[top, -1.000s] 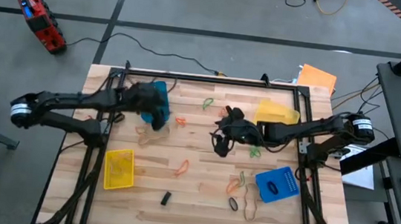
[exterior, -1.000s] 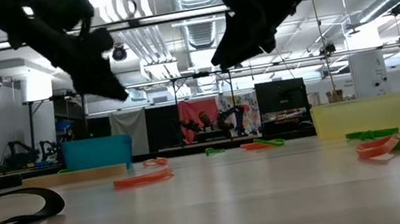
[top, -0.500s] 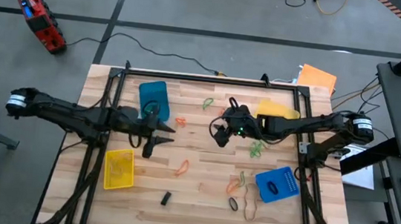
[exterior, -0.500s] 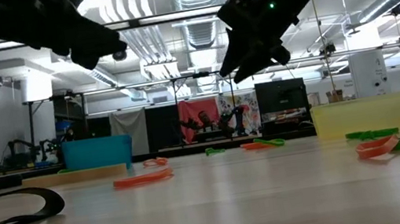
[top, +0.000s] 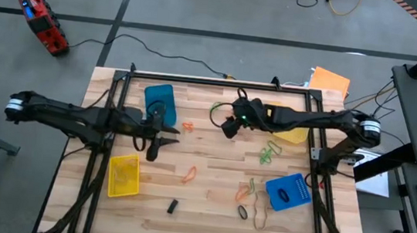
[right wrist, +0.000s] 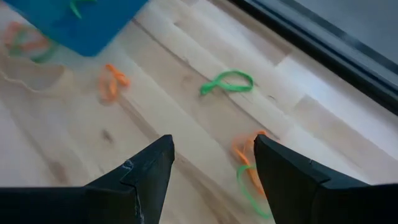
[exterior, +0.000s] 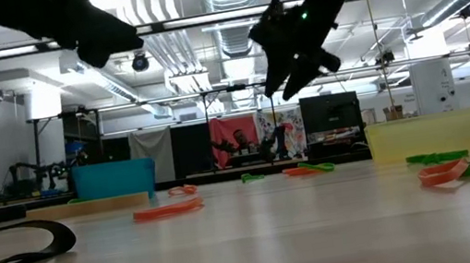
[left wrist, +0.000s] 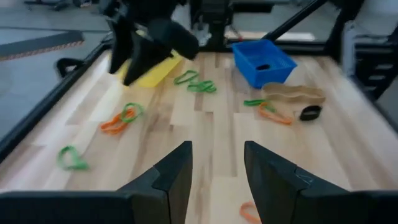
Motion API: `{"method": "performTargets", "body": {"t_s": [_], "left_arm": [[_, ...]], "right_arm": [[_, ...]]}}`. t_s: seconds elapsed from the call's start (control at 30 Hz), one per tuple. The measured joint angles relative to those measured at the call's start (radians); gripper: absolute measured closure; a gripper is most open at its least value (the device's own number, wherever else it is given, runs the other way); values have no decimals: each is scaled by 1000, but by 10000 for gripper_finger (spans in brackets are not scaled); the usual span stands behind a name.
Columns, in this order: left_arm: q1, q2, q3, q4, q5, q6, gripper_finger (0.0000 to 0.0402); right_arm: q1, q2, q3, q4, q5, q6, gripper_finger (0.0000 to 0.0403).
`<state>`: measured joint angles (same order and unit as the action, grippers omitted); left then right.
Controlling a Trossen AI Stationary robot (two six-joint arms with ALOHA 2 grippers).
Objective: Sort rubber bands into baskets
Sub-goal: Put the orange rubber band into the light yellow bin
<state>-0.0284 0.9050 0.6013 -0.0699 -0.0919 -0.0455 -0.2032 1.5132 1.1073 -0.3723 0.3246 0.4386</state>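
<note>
Rubber bands [top: 189,175] lie scattered over the wooden counter [top: 207,202], most toward its middle and right. On the left, the left gripper [top: 150,150] hangs above bare wood between the far blue basket [top: 159,98] and the near yellow basket [top: 124,175]; its fingers [left wrist: 176,176] stand apart with nothing between them. A small black block [top: 173,205] lies near the front edge. Right of centre, the right gripper [top: 228,128] hovers over the far part of the counter, close to a green band [right wrist: 227,81] and orange ones, fingers [right wrist: 149,168] spread and empty. Behind it sits the other yellow basket [top: 291,124], upright. At the near right stands a blue basket [top: 287,192] holding a black band.
</note>
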Motion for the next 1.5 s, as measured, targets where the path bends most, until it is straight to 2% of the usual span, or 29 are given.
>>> {"method": "performTargets", "body": {"t_s": [0.2,0.4,0.53,0.83,0.97,1.23,1.37,1.5], "left_arm": [[0,-53,52,-105,-33,20,272],[0,-134,28,-113,-36,17,272],[0,-190,6,-111,-88,-5,272],[0,-279,-44,-109,-109,-12,272],[0,-293,-68,-113,-146,-20,272],[0,-295,-72,-102,-146,-24,272],[0,-294,-72,-102,-156,-24,272],[0,-292,-72,-102,-162,-23,272]], "right_arm": [[-21,153,125,-81,-2,-13,187],[-44,285,268,-219,-1,-12,187],[-64,346,311,-265,-2,-11,187],[-116,384,318,-276,-17,37,187],[-119,415,318,-270,-19,40,187],[-116,478,321,-267,-54,42,189],[-116,486,321,-262,-62,43,210],[-116,486,320,-242,-62,41,252]]}}
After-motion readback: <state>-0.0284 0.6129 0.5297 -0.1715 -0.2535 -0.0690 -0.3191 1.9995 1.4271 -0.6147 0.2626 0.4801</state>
